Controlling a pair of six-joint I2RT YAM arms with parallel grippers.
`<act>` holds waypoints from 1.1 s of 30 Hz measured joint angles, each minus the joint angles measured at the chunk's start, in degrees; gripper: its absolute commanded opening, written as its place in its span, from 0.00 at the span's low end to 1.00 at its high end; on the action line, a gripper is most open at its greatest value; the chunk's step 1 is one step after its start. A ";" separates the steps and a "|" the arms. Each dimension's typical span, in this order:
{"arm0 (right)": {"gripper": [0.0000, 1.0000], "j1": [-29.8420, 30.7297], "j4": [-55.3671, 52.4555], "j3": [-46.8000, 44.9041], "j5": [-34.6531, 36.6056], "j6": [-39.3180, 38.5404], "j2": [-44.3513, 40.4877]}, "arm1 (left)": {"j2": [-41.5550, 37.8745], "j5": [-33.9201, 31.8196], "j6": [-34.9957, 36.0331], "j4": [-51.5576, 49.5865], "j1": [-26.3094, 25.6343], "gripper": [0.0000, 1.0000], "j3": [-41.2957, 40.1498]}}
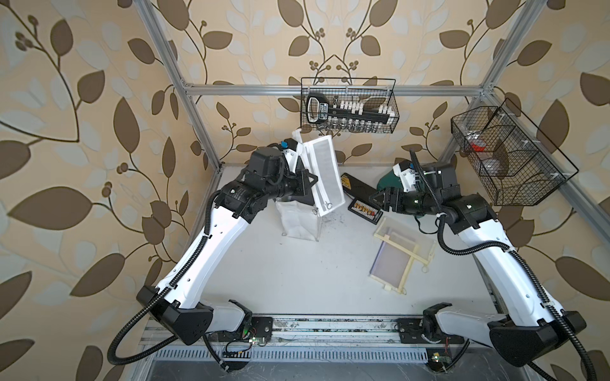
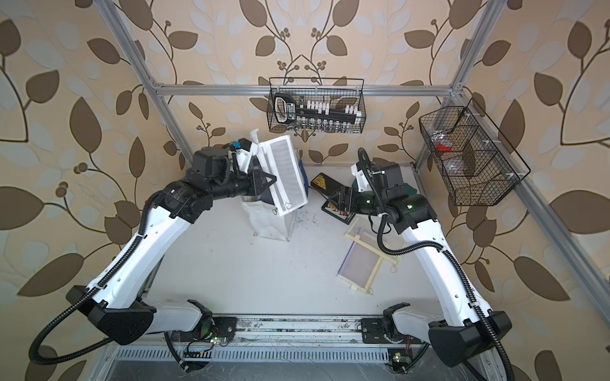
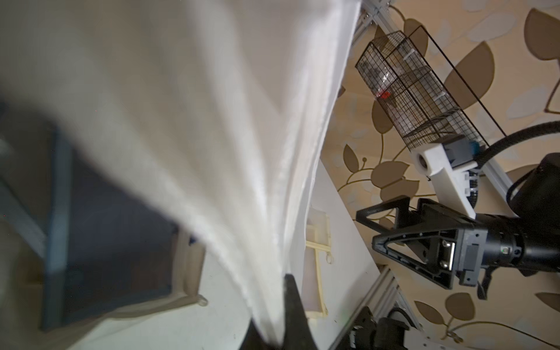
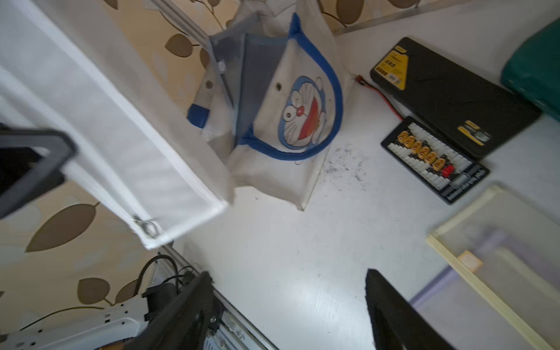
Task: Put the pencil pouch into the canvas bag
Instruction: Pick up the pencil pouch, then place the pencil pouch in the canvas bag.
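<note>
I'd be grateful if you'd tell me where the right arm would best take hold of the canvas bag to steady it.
Probably the top rim of the canvas bag on its cartoon-print wall, approached sideways from the right gripper, whose jaws stand open. The bag stands upright, that thin edge faces it unobstructed, and the white pencil pouch hangs above, blocking a descent.

even bright light, soft shadows; wide-angle bending at edges; wrist views motion-blurred.
</note>
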 measured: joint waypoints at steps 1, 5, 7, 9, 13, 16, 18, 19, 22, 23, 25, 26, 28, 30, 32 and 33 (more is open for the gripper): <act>0.80 -0.76 -1.46 -0.04 1.33 -1.36 0.31 | 0.24 -0.52 1.84 -0.66 1.09 0.00 1.38; 0.81 -1.84 -4.55 -1.60 6.36 -5.70 0.94 | 1.66 -1.86 9.11 -1.11 4.26 0.00 2.95; 0.81 -1.84 -5.14 -3.78 8.55 -7.34 0.94 | 3.21 -1.75 12.31 -0.90 5.55 0.00 2.95; 0.81 -1.84 -5.64 -6.10 10.27 -8.48 1.05 | 5.57 -1.70 15.17 -0.68 6.54 0.00 3.41; 0.81 -1.84 -6.47 -9.18 13.46 -10.27 1.62 | 11.80 -1.75 19.85 -0.07 7.76 0.00 6.47; 0.81 -1.84 -6.54 -10.38 15.58 -11.56 1.79 | 14.58 -1.68 22.27 0.37 8.41 0.00 6.82; 0.81 -1.84 -6.56 -11.32 16.74 -12.26 1.77 | 15.89 -1.38 23.47 0.39 8.81 0.00 6.80; 0.81 -1.84 -6.49 -12.02 17.33 -12.66 1.77 | 16.37 -1.14 23.98 0.39 8.79 0.00 6.78; 0.81 -2.27 -6.36 -14.34 18.53 -13.49 1.77 | 16.85 0.57 25.07 1.07 9.16 0.00 5.42; 0.81 -2.45 -6.25 -14.97 18.73 -13.64 1.77 | 16.85 1.49 25.31 1.33 9.16 0.00 4.74; 0.81 -2.95 -6.23 -16.15 19.02 -13.90 2.03 | 16.98 3.17 25.46 1.81 9.18 0.00 3.32; 0.81 -3.13 -6.08 -16.46 19.17 -14.10 2.36 | 17.09 3.80 25.49 1.99 9.18 0.00 2.78; 0.81 -3.50 -5.53 -16.76 19.56 -14.56 3.61 | 17.64 5.75 25.49 2.23 9.55 0.00 1.79; 0.81 -3.78 -4.81 -16.90 20.02 -15.06 5.18 | 18.53 7.15 25.51 2.40 9.88 0.00 1.55; 0.81 -4.11 -3.76 -17.38 20.52 -15.78 6.75 | 19.69 8.04 25.53 2.47 10.16 0.00 1.53; 0.81 -4.35 -3.32 -17.77 20.79 -16.13 7.52 | 20.24 8.48 25.55 2.43 10.32 0.00 1.53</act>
